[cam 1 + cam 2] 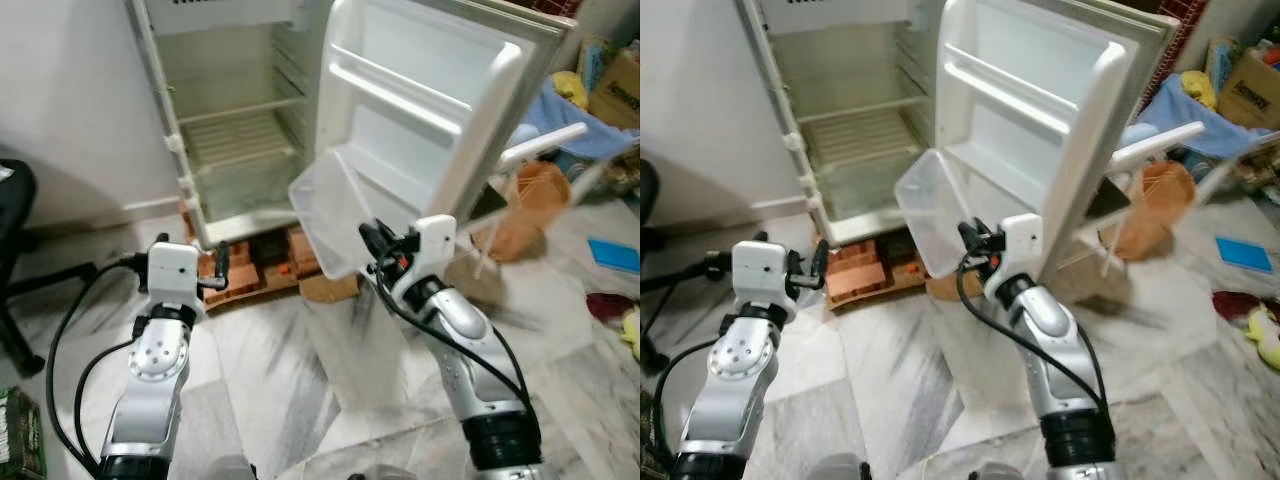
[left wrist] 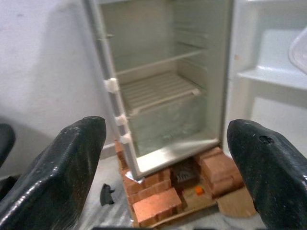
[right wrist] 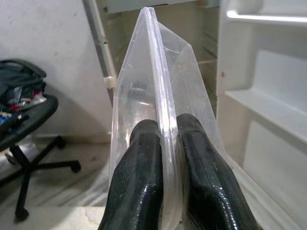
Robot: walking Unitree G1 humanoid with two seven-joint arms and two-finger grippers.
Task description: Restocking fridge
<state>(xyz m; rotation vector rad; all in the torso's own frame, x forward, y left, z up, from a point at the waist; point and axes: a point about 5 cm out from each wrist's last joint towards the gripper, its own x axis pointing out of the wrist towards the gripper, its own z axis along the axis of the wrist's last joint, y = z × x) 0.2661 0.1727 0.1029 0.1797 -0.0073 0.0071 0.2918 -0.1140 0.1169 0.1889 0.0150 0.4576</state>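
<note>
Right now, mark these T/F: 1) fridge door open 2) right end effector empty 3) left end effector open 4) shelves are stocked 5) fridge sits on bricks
1) The fridge door is open: true.
2) The right end effector is empty: false. It is shut on the rim of a clear plastic bin.
3) The left end effector is open: true, its fingers spread wide with nothing between them.
4) The fridge shelves are stocked: false. The shelves in view look bare.
5) The fridge stands on bricks: true, red bricks show under its base.
</note>
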